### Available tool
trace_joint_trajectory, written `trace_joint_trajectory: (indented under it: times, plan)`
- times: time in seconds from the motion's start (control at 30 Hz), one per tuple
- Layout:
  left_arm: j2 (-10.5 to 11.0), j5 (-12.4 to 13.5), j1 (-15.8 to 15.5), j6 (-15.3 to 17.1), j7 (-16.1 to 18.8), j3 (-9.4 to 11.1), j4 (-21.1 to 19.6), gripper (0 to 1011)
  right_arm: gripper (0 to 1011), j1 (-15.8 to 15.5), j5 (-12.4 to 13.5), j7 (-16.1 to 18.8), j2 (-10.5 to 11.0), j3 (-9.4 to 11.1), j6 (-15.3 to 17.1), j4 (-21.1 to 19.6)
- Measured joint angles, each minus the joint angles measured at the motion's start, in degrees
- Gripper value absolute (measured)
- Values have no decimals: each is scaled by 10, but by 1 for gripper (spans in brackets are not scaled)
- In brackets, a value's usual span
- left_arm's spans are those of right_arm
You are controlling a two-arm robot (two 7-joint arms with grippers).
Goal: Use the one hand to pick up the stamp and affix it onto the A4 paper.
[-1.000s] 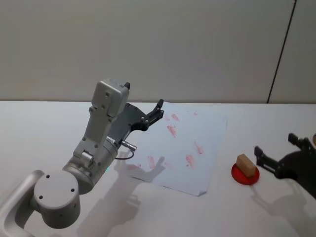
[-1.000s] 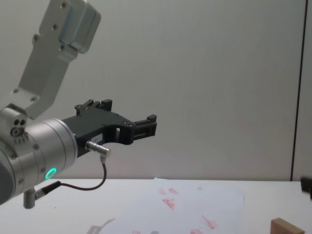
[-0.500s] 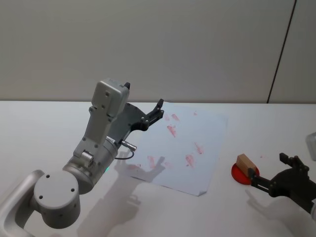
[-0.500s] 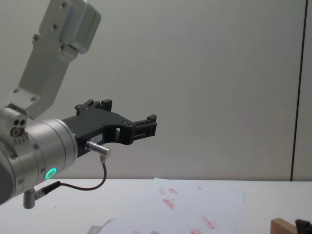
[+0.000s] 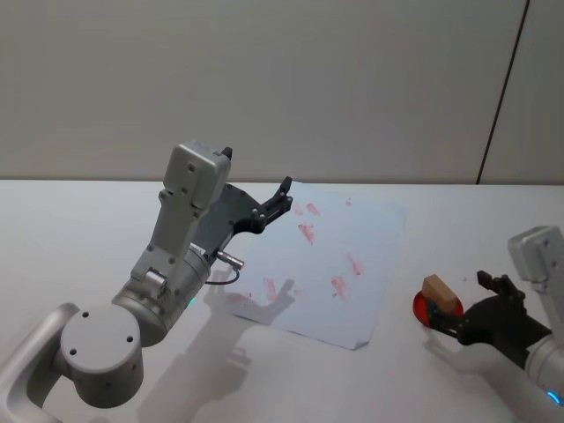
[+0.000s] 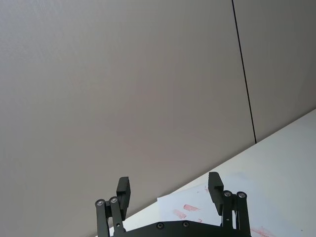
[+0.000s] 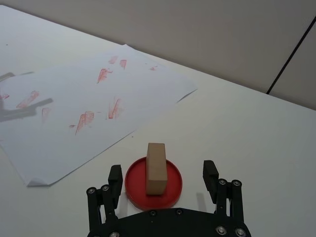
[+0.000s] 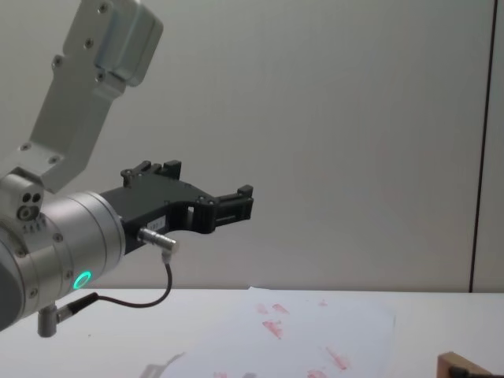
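Observation:
The stamp [image 5: 441, 293], a small light-brown wooden block, stands on a round red pad [image 5: 426, 311] on the table to the right of the A4 paper [image 5: 339, 251]. The white sheet bears scattered red prints. My right gripper [image 5: 462, 302] is open, low over the table, just on the near right of the stamp. In the right wrist view the stamp [image 7: 156, 168] sits just ahead of the right gripper [image 7: 162, 174], in line with the gap between the spread fingers and untouched. My left gripper [image 5: 284, 196] hangs open in the air above the paper's left edge.
The white tabletop [image 5: 79, 229] runs wide to the left and behind the paper, up to a grey wall. The left arm's big silver body [image 5: 167, 264] with its dangling cable stands over the table's left front. The stamp's top corner [image 8: 465, 365] peeks in at the chest view's lower right.
My right gripper has swung from the stamp's right side down and forward, and now faces the stamp from close by. The left arm, stamp and paper have not moved.

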Motion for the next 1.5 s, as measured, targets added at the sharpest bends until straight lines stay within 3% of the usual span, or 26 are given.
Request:
trace_joint_trajectory:
  times: [0.7,0.83,1.07,1.5]
  plan:
    - [0,0,0,0,0,0,0,1003,1001,41,-33,8,-38,-18,10,59]
    - [0,0,0,0,0,0,0,1003,948,43,-35,8,-40,-19,10,62]
    - [0,0,0,0,0,0,0,1003,770,47,-39,8,-44,-21,10,68]
    - [0,0,0,0,0,0,0,1003,335,50,-41,7,-47,-22,10,72]
